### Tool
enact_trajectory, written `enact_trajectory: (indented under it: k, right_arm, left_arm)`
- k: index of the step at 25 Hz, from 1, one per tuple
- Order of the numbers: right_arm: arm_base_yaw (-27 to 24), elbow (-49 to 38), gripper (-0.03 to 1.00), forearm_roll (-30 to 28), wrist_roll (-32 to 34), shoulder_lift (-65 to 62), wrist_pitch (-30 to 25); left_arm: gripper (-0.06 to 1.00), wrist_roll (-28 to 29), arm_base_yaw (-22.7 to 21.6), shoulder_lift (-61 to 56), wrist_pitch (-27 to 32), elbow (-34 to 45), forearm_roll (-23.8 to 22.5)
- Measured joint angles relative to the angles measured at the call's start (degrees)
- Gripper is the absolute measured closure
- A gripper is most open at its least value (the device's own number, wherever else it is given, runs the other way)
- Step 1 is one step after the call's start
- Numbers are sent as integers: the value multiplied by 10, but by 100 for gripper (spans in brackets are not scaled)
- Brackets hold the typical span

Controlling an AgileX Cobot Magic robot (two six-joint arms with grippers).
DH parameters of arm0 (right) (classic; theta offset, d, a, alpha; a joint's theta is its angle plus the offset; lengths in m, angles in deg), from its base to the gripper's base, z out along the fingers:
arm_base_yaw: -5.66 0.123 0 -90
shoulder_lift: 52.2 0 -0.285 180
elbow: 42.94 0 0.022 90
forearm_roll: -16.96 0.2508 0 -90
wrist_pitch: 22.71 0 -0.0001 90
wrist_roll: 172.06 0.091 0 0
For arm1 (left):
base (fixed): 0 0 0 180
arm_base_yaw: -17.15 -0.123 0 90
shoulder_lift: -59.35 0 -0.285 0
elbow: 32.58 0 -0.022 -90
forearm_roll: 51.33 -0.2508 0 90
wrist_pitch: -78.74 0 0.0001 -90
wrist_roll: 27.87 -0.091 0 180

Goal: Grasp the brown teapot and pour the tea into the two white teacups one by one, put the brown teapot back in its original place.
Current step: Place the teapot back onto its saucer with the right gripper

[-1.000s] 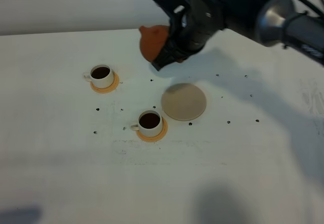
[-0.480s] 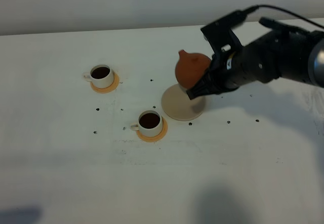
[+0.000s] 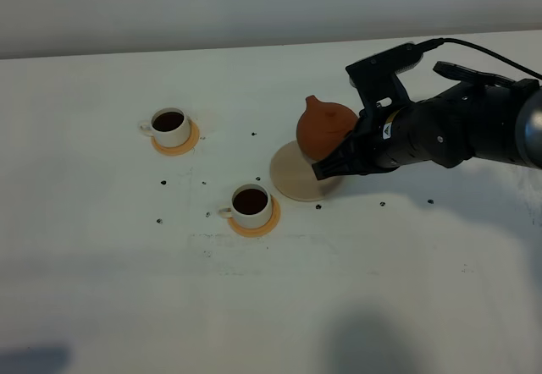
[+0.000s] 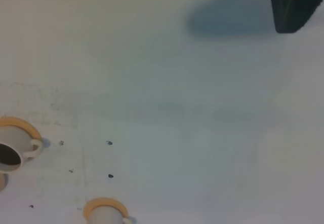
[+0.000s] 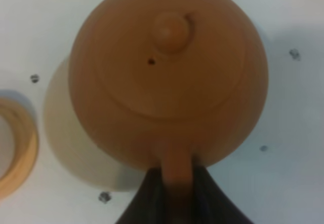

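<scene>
Lowered since the earlier frame, the squat reddish-brown clay teapot (image 3: 325, 129) now hangs low over the far edge of the round pale cream disc (image 3: 296, 179) on the white worktop (image 3: 254, 298). It sits just left of the right end effector (image 3: 339, 161), which is pinched tight on its loop handle (image 5: 177, 171).

one brown teapot (image 3: 324, 129), two white teacups (image 3: 170, 125), two orange coasters (image 3: 254, 226), one cream disc (image 3: 294, 179)

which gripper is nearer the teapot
Right. The right gripper is shut on the teapot handle over the cream disc; the left gripper is out of view, away from it.
</scene>
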Motion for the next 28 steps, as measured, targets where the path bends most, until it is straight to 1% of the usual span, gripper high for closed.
enact_trajectory:
  k: [7, 16, 22, 28]
  right_arm:
    - [19, 0, 88, 0, 0, 26, 8]
    - [25, 0, 88, 0, 2, 33, 11]
    - [38, 0, 88, 0, 2, 34, 28]
    - [39, 0, 88, 0, 2, 55, 35]
  left_arm:
    - [59, 0, 0, 0, 0, 0, 0]
    - [59, 0, 0, 0, 0, 0, 0]
    - [59, 0, 0, 0, 0, 0, 0]
    - [59, 0, 0, 0, 0, 0, 0]
